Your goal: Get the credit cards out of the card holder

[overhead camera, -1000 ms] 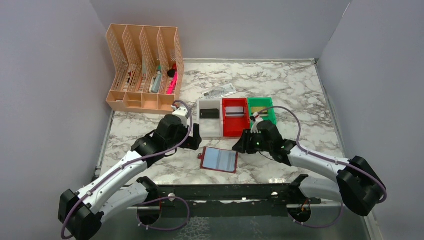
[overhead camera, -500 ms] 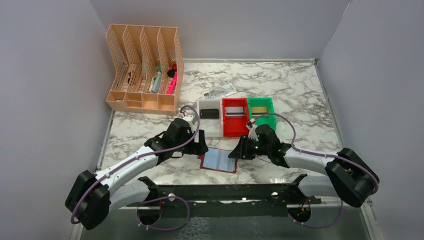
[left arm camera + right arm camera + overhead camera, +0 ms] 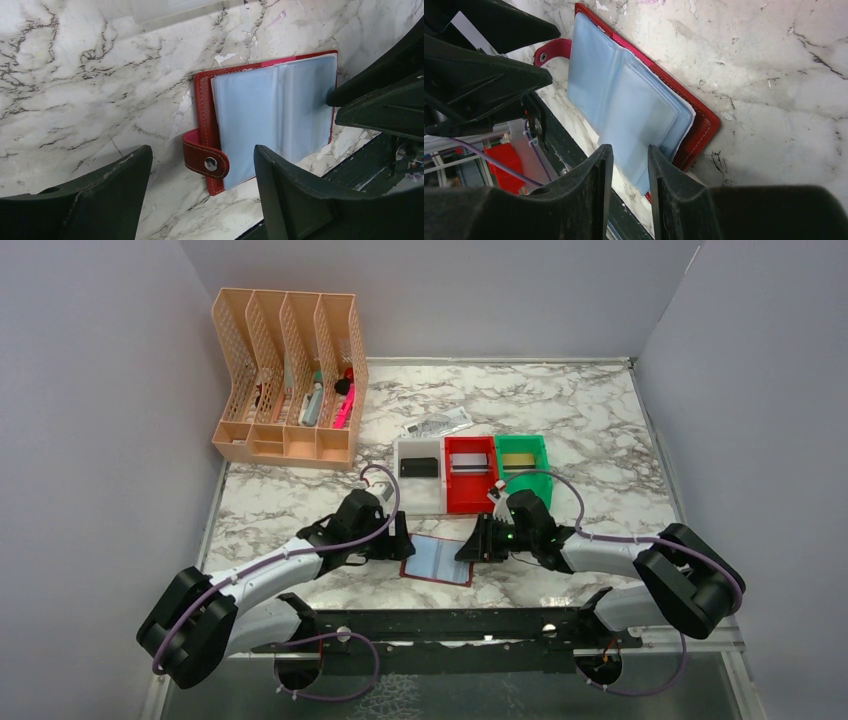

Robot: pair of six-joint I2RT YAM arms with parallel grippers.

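The card holder (image 3: 440, 560) lies open on the marble, red with pale blue sleeves that look empty. In the left wrist view the card holder (image 3: 272, 117) shows its snap tab (image 3: 206, 161). My left gripper (image 3: 402, 540) is open wide, its jaws either side of the tab (image 3: 201, 152). My right gripper (image 3: 468, 545) is at the holder's right edge, jaws a narrow gap apart over the sleeve edge (image 3: 629, 148). The credit cards lie in bins: a black card (image 3: 418, 467), a silver card (image 3: 470, 462) and a gold card (image 3: 517, 459).
White (image 3: 420, 500), red (image 3: 468, 498) and green (image 3: 540, 480) bins stand just behind the holder. A peach file rack (image 3: 285, 380) is at the back left. A white printed tag (image 3: 437, 424) lies behind the bins. The black base rail (image 3: 450, 622) runs along the near edge.
Both grippers have come down and toward me from the bins to the holder, the left to its tab side, the right to its right edge.
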